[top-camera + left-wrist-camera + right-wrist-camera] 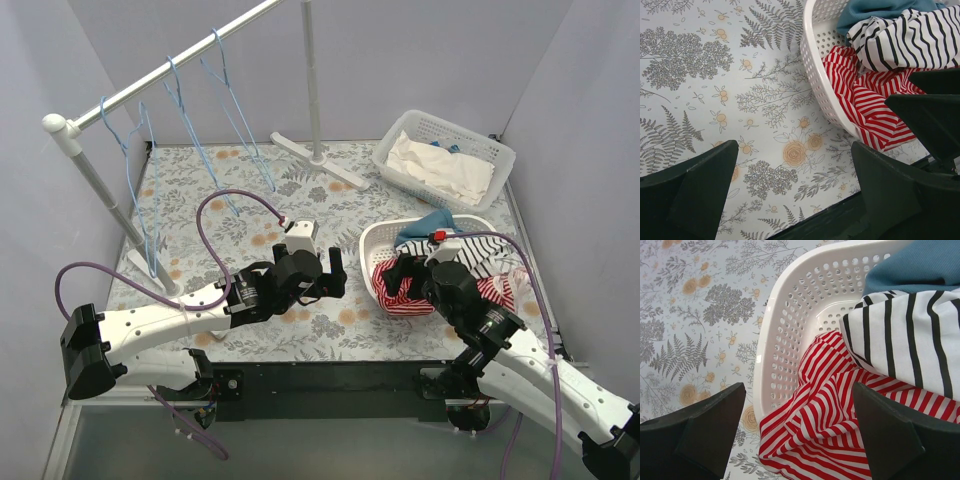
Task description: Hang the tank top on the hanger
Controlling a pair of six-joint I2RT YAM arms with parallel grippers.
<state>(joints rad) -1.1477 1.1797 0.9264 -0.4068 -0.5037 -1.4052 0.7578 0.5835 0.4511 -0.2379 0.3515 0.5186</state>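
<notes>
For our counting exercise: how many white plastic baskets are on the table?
2. One rectangular basket stands at the far right corner; one oval basket sits nearer, right of centre. None seems hidden.

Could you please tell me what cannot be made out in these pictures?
1. Tank top: the straps and neckline are unseen. Both wrist views cut it off at the frame edge, and the right arm covers most of it in the top view.
2. Hangers: the hooks are too thin in the top view to show how they sit on the rail.
3. Far basket: its contents are too small to identify in the top view.
</notes>
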